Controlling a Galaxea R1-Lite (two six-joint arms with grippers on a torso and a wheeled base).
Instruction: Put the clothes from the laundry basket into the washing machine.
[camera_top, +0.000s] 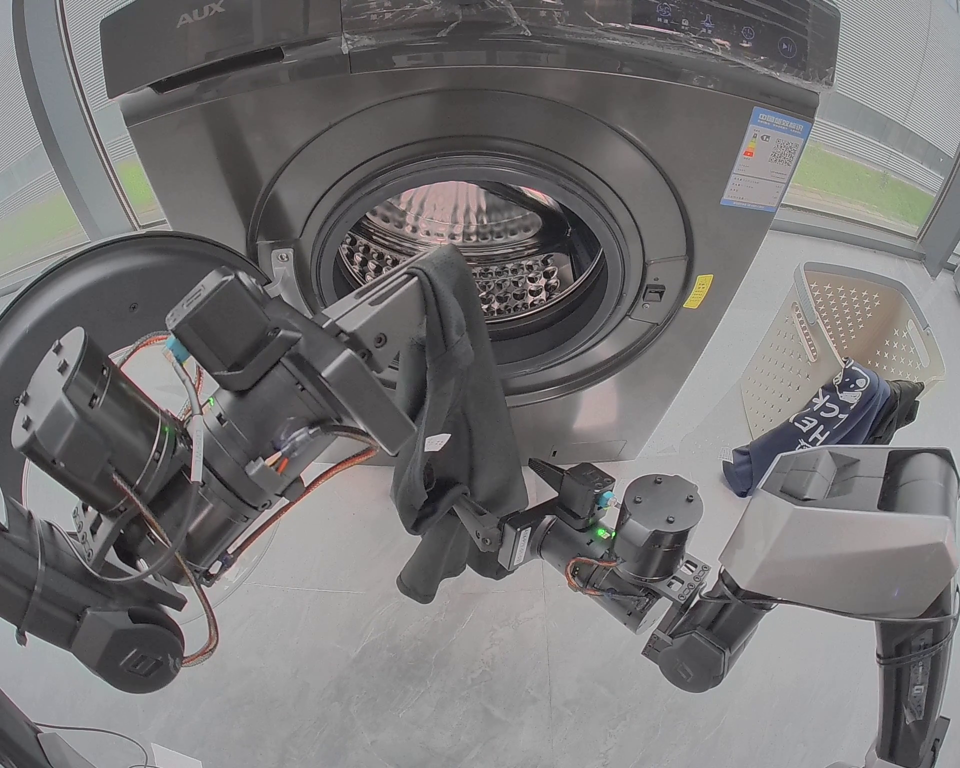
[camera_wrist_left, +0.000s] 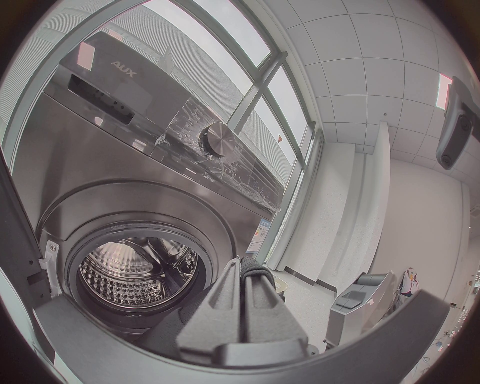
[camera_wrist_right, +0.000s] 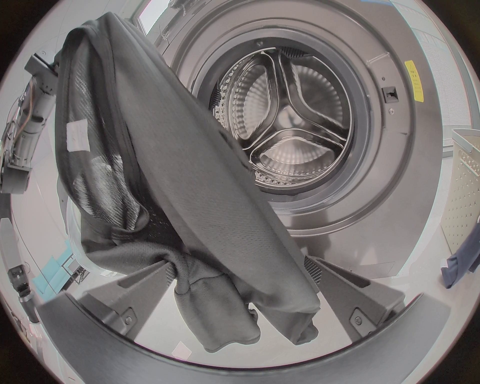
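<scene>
A dark grey garment (camera_top: 455, 420) hangs in front of the washing machine's open drum (camera_top: 470, 250). My left gripper (camera_top: 422, 278) is shut on its top edge, level with the drum opening; dark cloth pokes out between the closed fingers (camera_wrist_left: 260, 305). My right gripper (camera_top: 468, 518) is at the garment's lower end. Its jaws stand wide apart, and the garment (camera_wrist_right: 200, 200) hangs between the two fingers (camera_wrist_right: 357, 300) with its hem bunched low. The white laundry basket (camera_top: 850, 320) stands on the floor to the right of the machine, a navy garment (camera_top: 830, 420) draped over its rim.
The round machine door (camera_top: 110, 300) is swung open at the left, behind my left arm. The drum (camera_wrist_right: 295, 115) is bare metal inside. Pale tiled floor (camera_top: 400, 660) lies in front of the machine. Windows run behind and beside it.
</scene>
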